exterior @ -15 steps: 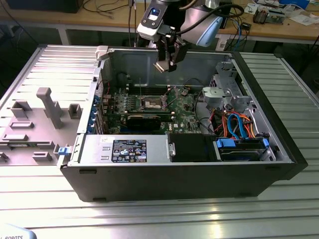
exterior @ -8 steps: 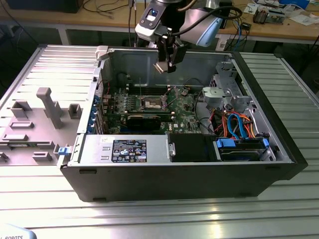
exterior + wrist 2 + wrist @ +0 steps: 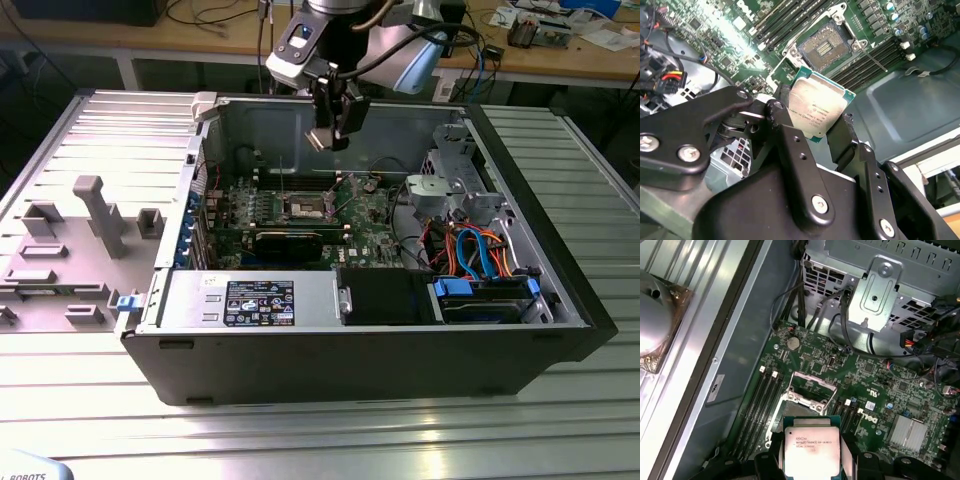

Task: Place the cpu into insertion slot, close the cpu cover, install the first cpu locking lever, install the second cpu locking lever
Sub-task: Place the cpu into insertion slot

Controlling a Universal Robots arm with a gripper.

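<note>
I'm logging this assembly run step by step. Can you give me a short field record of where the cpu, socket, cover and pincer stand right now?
pincer: shut on the cpu, over the open computer case
cpu: gripped by two opposite edges, metal top showing, above the motherboard, not seated
insertion slot: empty, contact field exposed
cpu cover: appears swung up off the slot
task state: cpu not yet placed
</note>
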